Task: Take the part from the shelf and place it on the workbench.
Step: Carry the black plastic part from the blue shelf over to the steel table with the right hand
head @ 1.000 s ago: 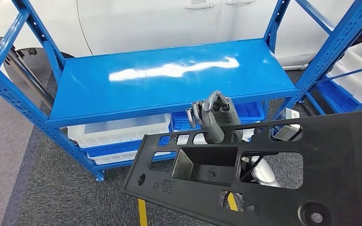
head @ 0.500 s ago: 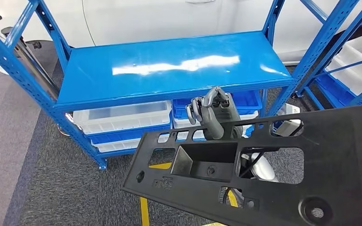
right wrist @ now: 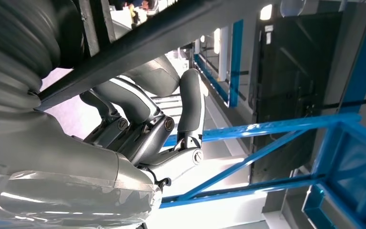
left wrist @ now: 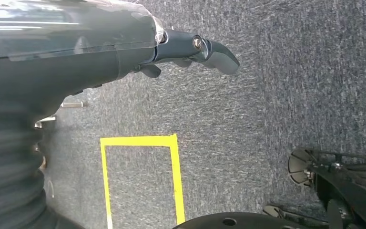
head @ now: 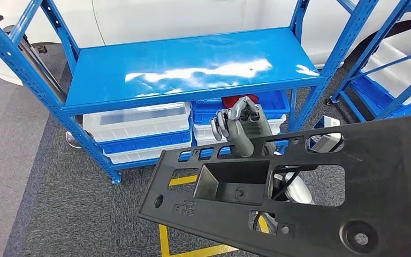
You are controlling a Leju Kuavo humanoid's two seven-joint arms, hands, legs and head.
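You can see the part [head: 321, 187], a big flat black plastic panel full of holes, up in the air in front of the blue metal shelf [head: 192, 69]. The right hand [head: 241, 131] grips its top edge, fingers curled over. The left hand [left wrist: 124, 47] hangs over grey carpet [left wrist: 267, 95], holding nothing; its fingers are open.

1. You lose the large black moulded plastic panel [head: 321, 184] past the head view's right and lower edges.
2. It hides part of the right hand [head: 242, 131].
3. The red object [head: 241, 100] under the blue steel shelf [head: 187, 67] stays unidentifiable.
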